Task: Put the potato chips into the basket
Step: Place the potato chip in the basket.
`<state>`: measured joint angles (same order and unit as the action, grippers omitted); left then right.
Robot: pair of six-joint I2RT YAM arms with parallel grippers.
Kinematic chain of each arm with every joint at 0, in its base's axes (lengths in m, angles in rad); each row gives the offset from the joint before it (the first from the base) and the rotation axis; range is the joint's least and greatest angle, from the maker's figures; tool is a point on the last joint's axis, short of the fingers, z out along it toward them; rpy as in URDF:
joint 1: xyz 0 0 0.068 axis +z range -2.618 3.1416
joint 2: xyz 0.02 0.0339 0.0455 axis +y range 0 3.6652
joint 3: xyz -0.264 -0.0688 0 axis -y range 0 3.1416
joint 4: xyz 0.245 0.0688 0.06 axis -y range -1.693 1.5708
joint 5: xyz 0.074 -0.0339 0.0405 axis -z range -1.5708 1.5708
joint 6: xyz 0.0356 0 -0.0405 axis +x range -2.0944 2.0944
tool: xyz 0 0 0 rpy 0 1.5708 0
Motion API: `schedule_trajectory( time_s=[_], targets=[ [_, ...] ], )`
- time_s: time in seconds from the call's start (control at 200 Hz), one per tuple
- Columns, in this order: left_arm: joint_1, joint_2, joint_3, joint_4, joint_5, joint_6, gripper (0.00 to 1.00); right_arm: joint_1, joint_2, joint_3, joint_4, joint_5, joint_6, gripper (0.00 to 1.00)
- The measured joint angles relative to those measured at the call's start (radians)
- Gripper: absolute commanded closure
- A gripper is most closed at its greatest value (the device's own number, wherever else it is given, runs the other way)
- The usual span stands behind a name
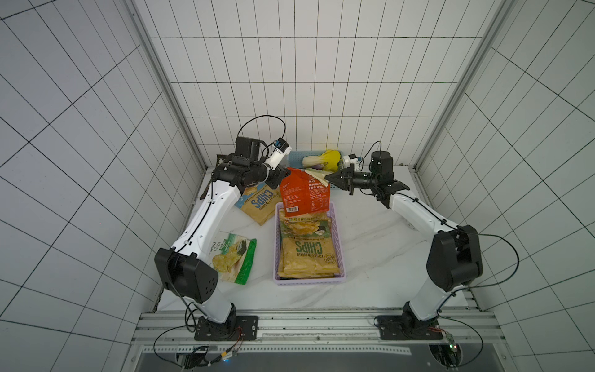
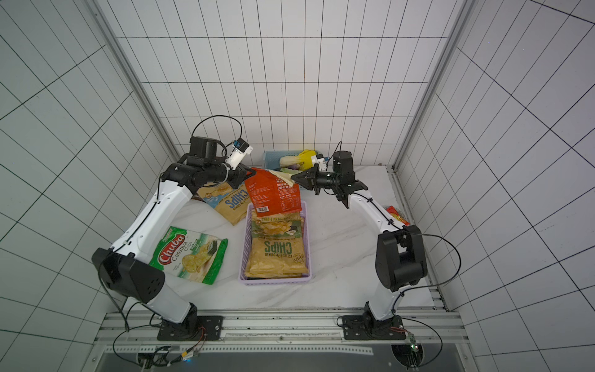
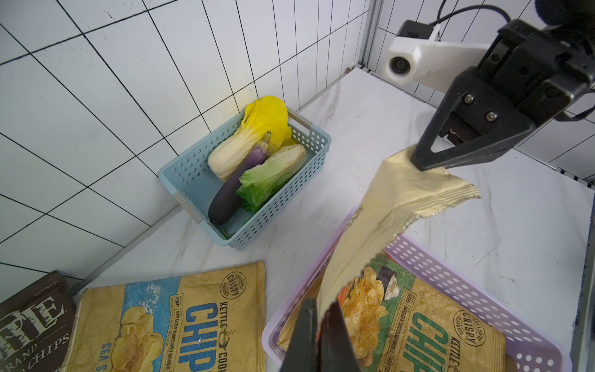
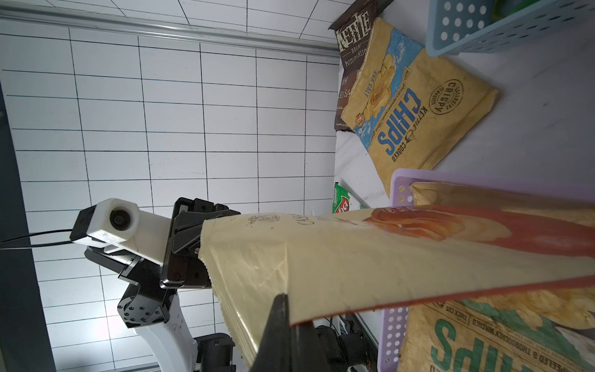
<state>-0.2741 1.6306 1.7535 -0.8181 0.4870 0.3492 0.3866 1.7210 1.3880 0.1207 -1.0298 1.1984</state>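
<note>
The orange bag (image 1: 304,193) is held up by its top corners, with the left gripper (image 1: 284,175) clamped on one and the right gripper (image 1: 328,177) clamped on the other. It is hung over the twelve o'clock end of the lilac basket (image 1: 307,280). The green-label bag (image 1: 307,251) is already packed inside. Left outside are the blue-label bag (image 1: 257,203) at ten o'clock, the Kettle bag (image 3: 32,322) pinned beneath it, and the cassava bag (image 2: 190,254) at nine. What is stacked under the green-label bag cannot be counted. A red packet (image 2: 397,216) at three o'clock is half hidden behind the right arm (image 2: 370,206).

Orange chip bag (image 1: 304,193) above lilac basket (image 1: 309,279)
</note>
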Motion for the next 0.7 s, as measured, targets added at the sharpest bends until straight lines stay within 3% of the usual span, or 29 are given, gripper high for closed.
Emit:
schedule_trajectory(
  time_s=[0.7],
  targets=[
    [-0.008,0.038,0.0,0.007,-0.018,0.031,1.0,0.002,0.034,-0.07,0.055,-0.006,-0.022,1.0]
  ],
)
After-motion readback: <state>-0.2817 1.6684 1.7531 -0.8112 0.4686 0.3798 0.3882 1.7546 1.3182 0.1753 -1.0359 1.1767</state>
